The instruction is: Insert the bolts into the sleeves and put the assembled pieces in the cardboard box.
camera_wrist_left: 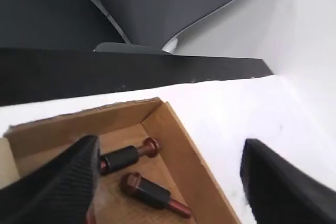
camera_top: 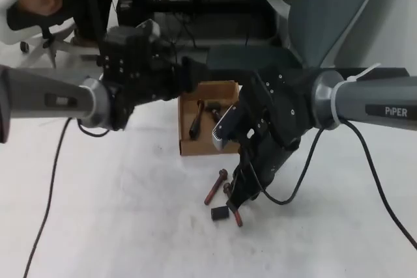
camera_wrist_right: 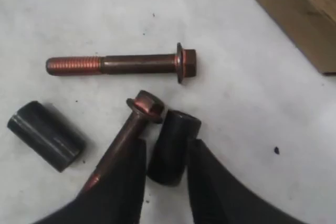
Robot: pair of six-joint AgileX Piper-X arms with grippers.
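The right gripper (camera_wrist_right: 167, 153) pinches a short black sleeve (camera_wrist_right: 178, 127) lying on the white bench (camera_wrist_right: 252, 103), just beside a coppery, hex-headed bolt (camera_wrist_right: 137, 116). Another bolt (camera_wrist_right: 121, 64) and another sleeve (camera_wrist_right: 46, 135) lie near. The left gripper (camera_wrist_left: 170, 150) hangs spread over the cardboard box (camera_wrist_left: 79, 121), which holds three assembled pieces (camera_wrist_left: 126, 156).

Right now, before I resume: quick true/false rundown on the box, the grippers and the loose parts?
1. The cardboard box is empty. False: at least two assembled pieces lie in it.
2. The left gripper is open above the box. True.
3. The bolts on the bench already have sleeves on them. False: both bolts are bare, and two sleeves lie separately beside them.
4. The right gripper is down at the loose parts on the bench. True.
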